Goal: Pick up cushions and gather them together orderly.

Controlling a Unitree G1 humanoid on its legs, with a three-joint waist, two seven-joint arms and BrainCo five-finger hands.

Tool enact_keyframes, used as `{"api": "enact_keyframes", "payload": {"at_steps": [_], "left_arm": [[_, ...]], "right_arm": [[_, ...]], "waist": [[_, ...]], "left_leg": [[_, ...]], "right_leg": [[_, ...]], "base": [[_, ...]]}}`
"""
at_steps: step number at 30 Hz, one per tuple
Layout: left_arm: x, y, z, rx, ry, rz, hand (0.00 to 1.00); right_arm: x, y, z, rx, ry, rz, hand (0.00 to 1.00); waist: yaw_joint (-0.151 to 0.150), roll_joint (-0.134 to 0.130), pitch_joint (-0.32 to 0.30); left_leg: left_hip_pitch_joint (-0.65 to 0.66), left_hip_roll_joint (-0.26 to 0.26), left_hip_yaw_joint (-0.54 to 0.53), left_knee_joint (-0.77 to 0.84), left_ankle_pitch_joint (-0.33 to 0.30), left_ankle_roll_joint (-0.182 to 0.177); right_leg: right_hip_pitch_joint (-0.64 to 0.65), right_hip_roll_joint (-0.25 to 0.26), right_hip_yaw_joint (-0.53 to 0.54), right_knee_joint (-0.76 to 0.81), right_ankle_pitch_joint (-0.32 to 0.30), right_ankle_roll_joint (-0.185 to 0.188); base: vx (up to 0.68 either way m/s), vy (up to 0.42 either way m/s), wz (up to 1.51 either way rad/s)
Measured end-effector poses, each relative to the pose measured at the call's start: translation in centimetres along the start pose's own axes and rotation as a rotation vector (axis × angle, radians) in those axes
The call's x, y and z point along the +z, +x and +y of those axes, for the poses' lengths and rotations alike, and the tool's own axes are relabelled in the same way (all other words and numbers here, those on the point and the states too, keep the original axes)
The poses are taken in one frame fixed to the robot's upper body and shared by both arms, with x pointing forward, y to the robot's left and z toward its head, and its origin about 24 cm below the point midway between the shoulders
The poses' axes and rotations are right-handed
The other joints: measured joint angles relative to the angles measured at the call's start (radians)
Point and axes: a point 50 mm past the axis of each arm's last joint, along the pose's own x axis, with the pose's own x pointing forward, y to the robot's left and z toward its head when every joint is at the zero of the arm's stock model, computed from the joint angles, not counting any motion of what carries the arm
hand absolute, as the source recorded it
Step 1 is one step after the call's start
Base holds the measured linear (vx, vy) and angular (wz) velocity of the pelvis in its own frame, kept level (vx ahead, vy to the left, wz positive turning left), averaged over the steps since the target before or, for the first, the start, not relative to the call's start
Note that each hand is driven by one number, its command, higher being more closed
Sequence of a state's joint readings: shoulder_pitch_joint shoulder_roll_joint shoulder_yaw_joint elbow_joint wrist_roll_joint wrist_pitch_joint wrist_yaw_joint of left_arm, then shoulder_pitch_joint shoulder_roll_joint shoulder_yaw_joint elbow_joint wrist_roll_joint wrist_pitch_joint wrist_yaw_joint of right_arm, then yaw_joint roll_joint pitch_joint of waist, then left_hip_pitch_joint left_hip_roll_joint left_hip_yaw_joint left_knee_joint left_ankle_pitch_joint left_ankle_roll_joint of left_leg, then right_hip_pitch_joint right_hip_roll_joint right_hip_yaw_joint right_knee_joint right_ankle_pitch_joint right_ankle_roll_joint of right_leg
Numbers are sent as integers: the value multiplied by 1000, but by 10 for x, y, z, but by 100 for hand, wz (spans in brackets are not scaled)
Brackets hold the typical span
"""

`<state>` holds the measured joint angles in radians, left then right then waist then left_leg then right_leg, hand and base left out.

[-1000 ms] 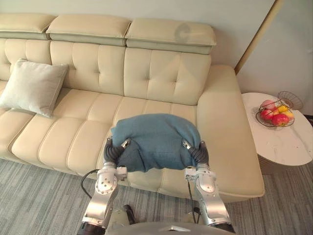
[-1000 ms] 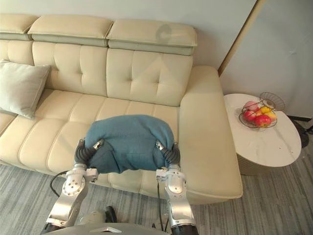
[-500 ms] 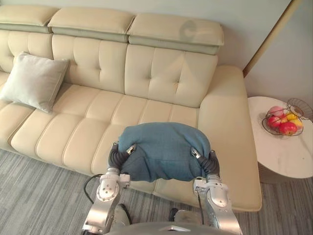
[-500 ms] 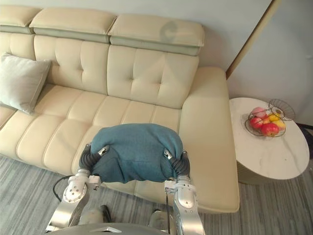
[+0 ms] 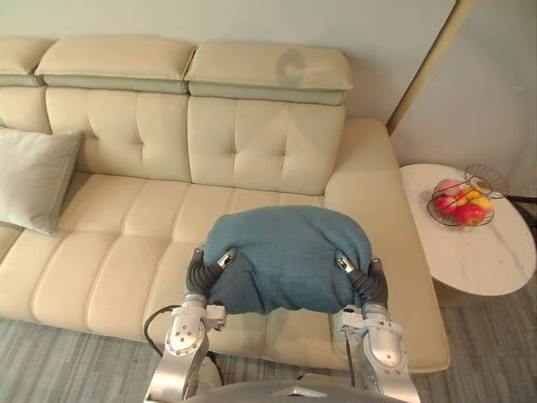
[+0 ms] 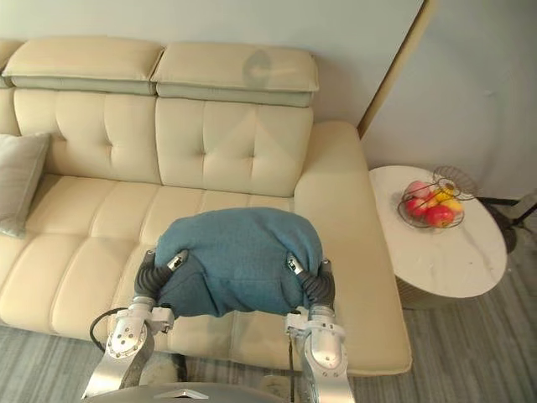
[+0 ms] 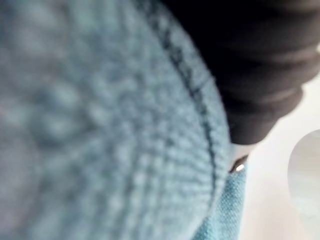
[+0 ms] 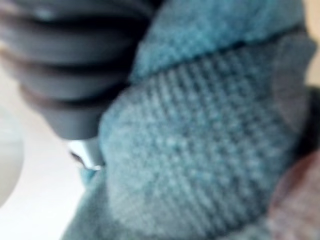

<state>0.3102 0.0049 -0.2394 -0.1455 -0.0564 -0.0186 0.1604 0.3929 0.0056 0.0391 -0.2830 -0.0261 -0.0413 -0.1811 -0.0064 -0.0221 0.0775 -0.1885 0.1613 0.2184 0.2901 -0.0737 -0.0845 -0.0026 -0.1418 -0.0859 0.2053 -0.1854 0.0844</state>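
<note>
Our surroundings: sofa, side table, fruit.
We face a cream tufted sofa (image 5: 252, 151) set against a pale wall (image 5: 210, 21) on grey striped carpet (image 5: 50, 369). Just beside its right end stands a round white side table (image 5: 495, 260) bearing a wire basket (image 5: 489, 178) of red and yellow fruit (image 5: 466, 212). A slanted wooden strip (image 5: 424, 71) rises behind.

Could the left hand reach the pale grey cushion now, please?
Probably not: the left hand supports the blue knitted cushion, and the pale grey cushion lies far off left.

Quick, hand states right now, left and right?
Left hand: against the blue cushion, open or shut cannot be told.
Right hand: likewise against it, cannot be told.
</note>
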Motion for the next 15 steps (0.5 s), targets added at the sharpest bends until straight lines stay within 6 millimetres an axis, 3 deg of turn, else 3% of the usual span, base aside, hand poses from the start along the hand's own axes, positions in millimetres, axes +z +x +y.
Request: {"api": "enact_keyframes", "payload": {"at_steps": [9,15], "left_arm": [[-2,2,4,4,30,5,100],[7,24,9,78,59,-34,100]], "right_arm": [[-23,15,10,25,-28,77,100],[-17,40,30,35,-65,36,100]], "waist": [[-8,-5,-4],[-16,-3,0]], "left_leg": [[9,-20,27,-90,31,-2],[-40,-34,28,-175,102,14]], "right_leg": [[-27,5,79,-125,81,10],[-102,7,89,-153,152,6]], "base": [[-23,32,-23],[-66,24,-6]]}}
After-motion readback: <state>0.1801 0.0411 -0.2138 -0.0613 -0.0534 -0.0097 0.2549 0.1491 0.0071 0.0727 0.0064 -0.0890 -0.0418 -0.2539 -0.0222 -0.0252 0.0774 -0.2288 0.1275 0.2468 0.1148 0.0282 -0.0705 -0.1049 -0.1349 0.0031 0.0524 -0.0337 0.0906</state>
